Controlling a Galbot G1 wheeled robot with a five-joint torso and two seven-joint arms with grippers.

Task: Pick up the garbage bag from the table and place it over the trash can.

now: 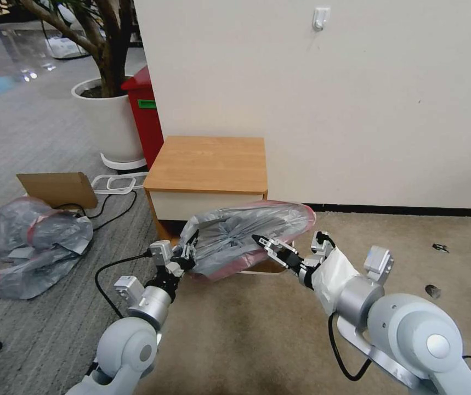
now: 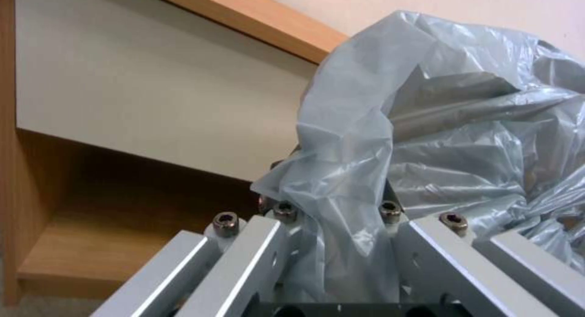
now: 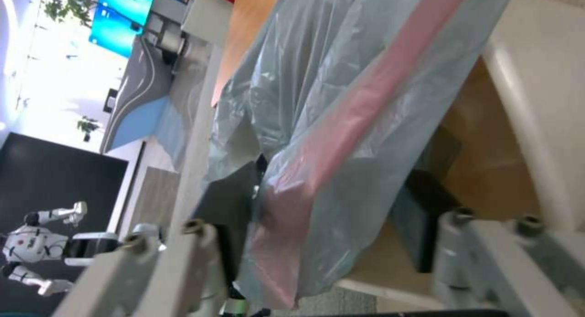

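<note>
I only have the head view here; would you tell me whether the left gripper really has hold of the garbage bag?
Observer: Yes. The left wrist view shows the left gripper with a bunched fold of the garbage bag pinched between its fingers.
Operator: And the other arm?
Observer: The right gripper stands open. The bag's pink rim band runs between its fingers and is not clamped.
Operator: What lies beyond the bag on that side?
Observer: The trash can. Its cream rolled rim runs right alongside the bag's pink edge.
</note>
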